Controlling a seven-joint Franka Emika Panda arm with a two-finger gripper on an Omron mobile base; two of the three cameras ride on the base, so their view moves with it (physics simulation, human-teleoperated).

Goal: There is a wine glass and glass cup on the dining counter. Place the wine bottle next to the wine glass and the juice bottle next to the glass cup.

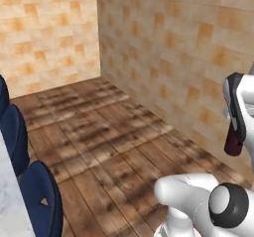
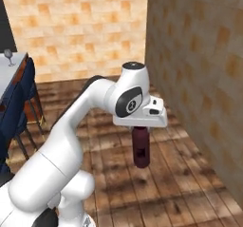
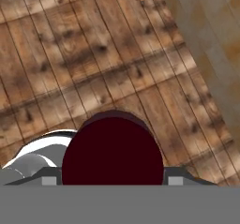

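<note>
Even warm rendered light, soft, slightly blurry.

The white arm goes up from the base, bends at the elbow & reaches fwd, w/ the hand pointing straight down. The gripper [image 2: 141, 130] is up in the air, over the floor. It is closed tight on the top of the wine bottle [image 2: 141, 150], which hangs down under it. In the left base view the hand is at the right edge, w/ the gripper [image 1: 236, 131] on the bottle too. In the hand view the bottle [image 3: 112, 155] sits between the finger tips.
</note>
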